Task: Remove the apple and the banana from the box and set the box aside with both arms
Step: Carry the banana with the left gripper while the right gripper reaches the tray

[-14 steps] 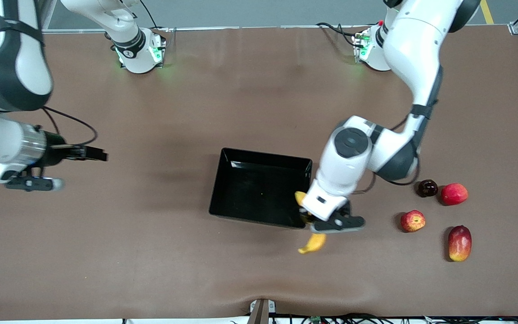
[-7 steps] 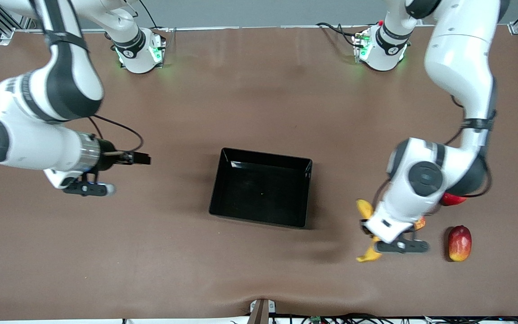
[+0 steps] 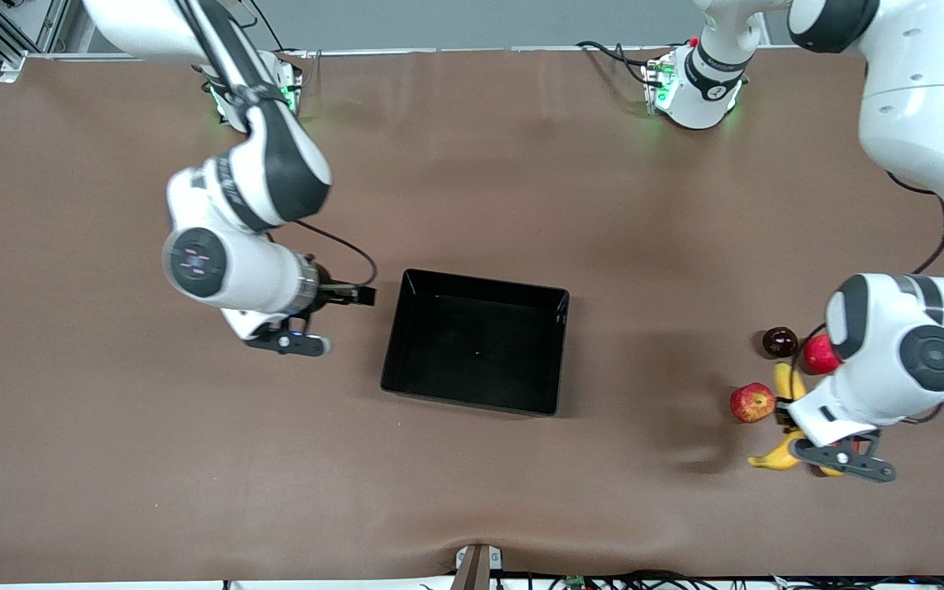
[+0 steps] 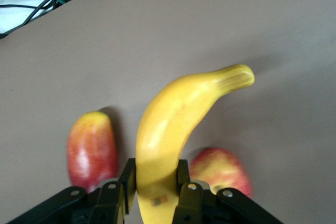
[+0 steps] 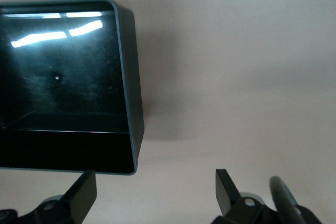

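Two tools: left tool (image 3: 800, 426) grips banana (image 3: 782, 410), right tool (image 3: 333, 315) open beside box (image 3: 476, 340).
Lower right, the released banana may bump the apple (image 3: 751, 402) and roll it.

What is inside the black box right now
Nothing shows inside the box: only its bare glossy black floor. The banana is clamped in the left gripper beside the apple.

We see a glossy black box (image 3: 476, 352) on a plain brown table (image 3: 472, 492). The banana (image 4: 173, 129) is yellow with a small brown mark. The apple (image 3: 752, 402) is red streaked with yellow, and a small round fruit (image 3: 779, 342) is very dark red.
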Tool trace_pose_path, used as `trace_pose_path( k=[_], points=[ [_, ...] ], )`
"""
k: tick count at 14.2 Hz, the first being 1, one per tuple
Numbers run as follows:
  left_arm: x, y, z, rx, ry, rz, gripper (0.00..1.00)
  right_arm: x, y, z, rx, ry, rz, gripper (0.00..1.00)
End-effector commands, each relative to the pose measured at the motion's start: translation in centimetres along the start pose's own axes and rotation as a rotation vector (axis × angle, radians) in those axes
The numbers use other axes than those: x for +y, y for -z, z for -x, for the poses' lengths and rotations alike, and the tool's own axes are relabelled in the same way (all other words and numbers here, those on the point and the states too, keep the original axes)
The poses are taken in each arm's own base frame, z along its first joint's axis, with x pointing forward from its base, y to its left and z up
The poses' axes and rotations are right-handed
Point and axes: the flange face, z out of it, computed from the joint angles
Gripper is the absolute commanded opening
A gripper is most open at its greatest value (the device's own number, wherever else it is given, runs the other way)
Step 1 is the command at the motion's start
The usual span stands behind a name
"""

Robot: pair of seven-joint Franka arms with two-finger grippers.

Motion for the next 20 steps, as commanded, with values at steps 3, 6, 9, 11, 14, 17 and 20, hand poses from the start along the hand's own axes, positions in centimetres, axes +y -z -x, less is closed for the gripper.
trace_pose_path(
  k=[3, 6, 9, 11, 14, 17, 20],
  points=[
    [-2.1, -5.4, 1.7, -0.012, -0.087, 0.008, 0.0, -4.0, -7.5, -0.2, 0.05, -0.022, 0.019, 1.0],
    [-2.0, -7.8, 2.0, 0.001, -0.091, 0.003, 0.0, -5.0, -11.3, -0.7, 0.136, 0.01, 0.029, 0.74],
    [-1.8, -8.9, 2.1, 0.004, -0.088, 0.008, 0.0, -5.5, -13.4, -1.0, 0.182, 0.03, 0.047, 0.05],
    [-1.6, -9.5, 2.2, -0.002, -0.093, 0.011, 0.0, -5.5, -13.7, -0.9, 0.176, 0.032, 0.053, 0.0],
    [-1.5, -9.5, 2.1, 0.005, -0.091, 0.009, 0.14, -5.1, -13.1, -1.3, 0.177, 0.029, 0.049, 0.0],
    [-1.9, -9.2, 2.1, 0.006, -0.089, 0.003, 0.49, -5.2, -11.7, -1.3, 0.188, 0.027, 0.035, 0.0],
    [-3.4, -5.3, 1.5, 0.051, -0.067, -0.025, 1.0, -3.4, -7.6, -1.5, 0.153, 0.0, 0.035, 0.0]
  ],
)
